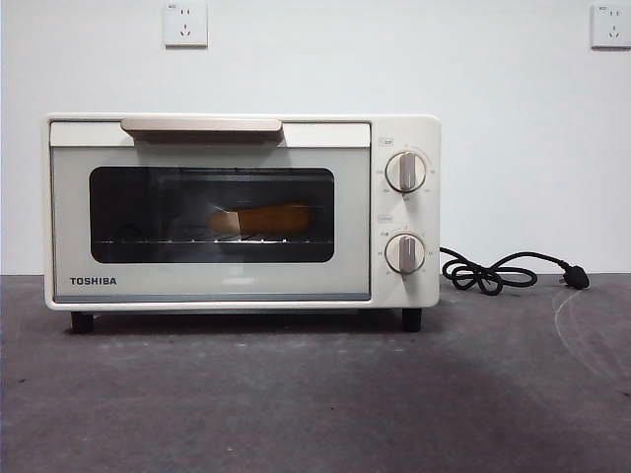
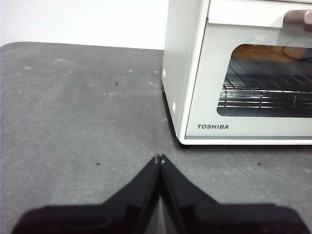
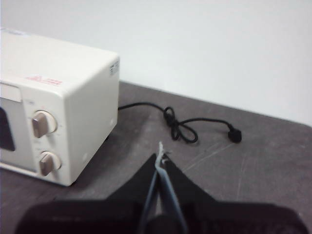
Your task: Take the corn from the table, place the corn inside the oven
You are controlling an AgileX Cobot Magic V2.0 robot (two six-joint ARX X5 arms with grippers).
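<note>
front view: the oven (image 1: 242, 212) fills the middle and left of the frame, standing on the table (image 1: 315, 394), with its door closed. through the dark glass window the corn (image 1: 261, 219) lies lengthwise on the wire rack (image 1: 212, 239), a little right of the window's centre, pale stub end to the left. the beige handle (image 1: 201, 125) runs along the top of the door. two round knobs (image 1: 405, 171) sit one above the other on the right panel. the black cord (image 1: 503, 271) lies looped on the table at the right of the frame, its plug at the far right. two wall sockets (image 1: 185, 22) show at the top edge, one upper left and one upper right. neither arm appears here.

left wrist view: the left gripper (image 2: 159, 158) sits at bottom centre, its two black jaws pressed together tip to tip, clenched on nothing, above bare table. the oven fills the upper right, its front corner and toshiba lettering visible; the corn (image 2: 265, 51) shows as an orange blur behind the glass at the back of the rack.

right wrist view: the right gripper (image 3: 161, 157) rises at bottom centre, jaws closed against each other, empty. the oven's knob side is at the left of the frame; the cord lies beyond the gripper, centre right, well apart from it.
</note>
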